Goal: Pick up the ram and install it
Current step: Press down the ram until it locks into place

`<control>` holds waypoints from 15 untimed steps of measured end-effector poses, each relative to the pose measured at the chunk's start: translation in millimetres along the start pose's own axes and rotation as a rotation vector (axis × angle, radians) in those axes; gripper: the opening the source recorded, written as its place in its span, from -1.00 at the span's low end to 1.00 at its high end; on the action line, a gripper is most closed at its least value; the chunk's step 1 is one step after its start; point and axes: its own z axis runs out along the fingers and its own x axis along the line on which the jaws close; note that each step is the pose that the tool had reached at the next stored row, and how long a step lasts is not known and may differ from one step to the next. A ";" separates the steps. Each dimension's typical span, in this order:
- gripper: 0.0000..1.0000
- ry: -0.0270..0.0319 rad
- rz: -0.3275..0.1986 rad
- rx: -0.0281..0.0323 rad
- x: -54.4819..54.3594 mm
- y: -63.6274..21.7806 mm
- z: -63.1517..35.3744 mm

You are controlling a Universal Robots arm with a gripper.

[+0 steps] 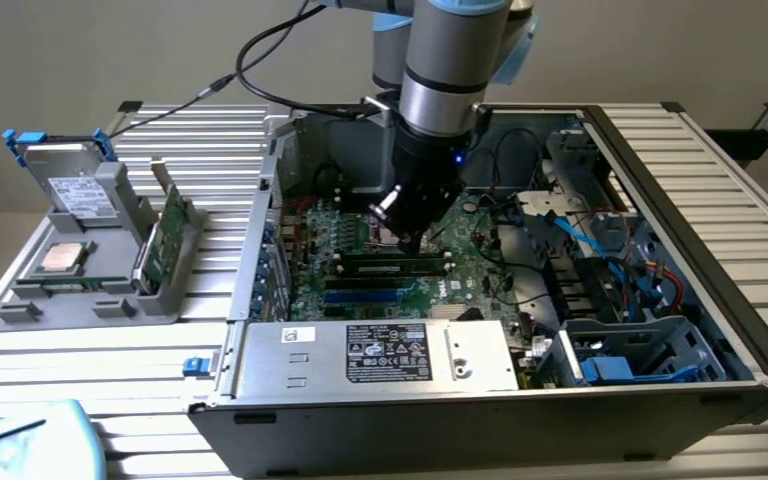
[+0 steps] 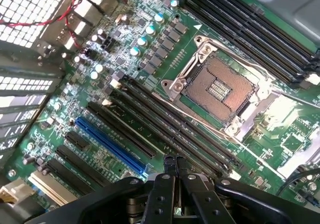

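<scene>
The gripper [image 1: 415, 243] hangs inside the open computer case [image 1: 704, 260], its fingers [image 2: 169, 176] pressed together with nothing between them, the tips poised just above the motherboard [image 2: 125, 68]. In the exterior view a ram [image 1: 387, 266] stick lies seated in a slot directly under the fingertips. A green expansion card stands upright in the grey holder [image 1: 77, 300] on the table, well to the exterior view's left of the case. The wrist view shows long black slots [image 2: 165, 129] beside the bare processor socket [image 2: 217, 86]
</scene>
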 end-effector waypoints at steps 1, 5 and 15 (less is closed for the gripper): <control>-0.79 0.0001 0.014 -0.0010 0.0 0.0 0.2; -0.79 -0.0009 0.069 -0.0067 -0.1 0.1 0.7; -0.79 -0.0021 0.190 -0.0181 0.0 0.1 1.1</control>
